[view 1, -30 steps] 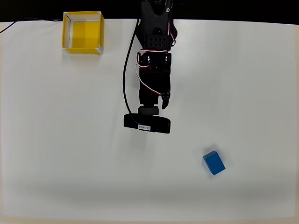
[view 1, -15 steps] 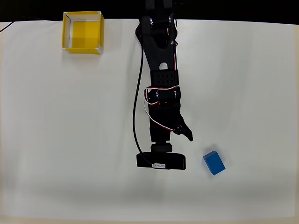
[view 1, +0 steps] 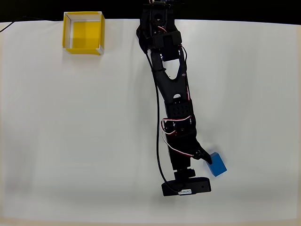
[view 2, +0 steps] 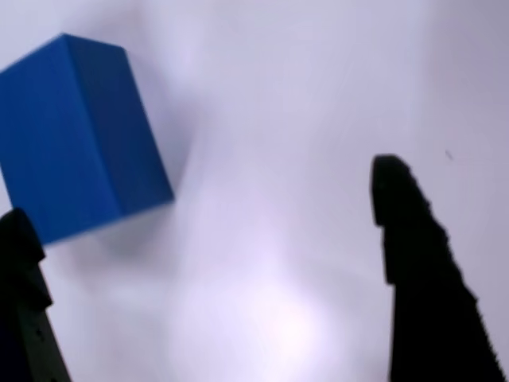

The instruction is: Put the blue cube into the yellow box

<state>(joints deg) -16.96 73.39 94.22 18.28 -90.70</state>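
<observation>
Change: the arm has stretched out from mid-table to the blue cube (view 1: 217, 164), a sign the grasp is close.
Tool: tool (view 2: 219, 263) spread wide, empty; cube beside the left finger in the wrist view.
Table: white table (view 1: 70, 141), bare.
Far: yellow box (view 1: 83, 32), far corner, well apart.

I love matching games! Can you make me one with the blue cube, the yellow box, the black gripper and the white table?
Things:
1. small solid blue cube
2. square open-topped yellow box
3. black two-finger gripper
4. flat white table

States:
A. far corner, nothing inside
B. holds everything up
C. open, holding nothing
D. beside one finger

Pairs: 1-D, 2-A, 3-C, 4-B
</observation>
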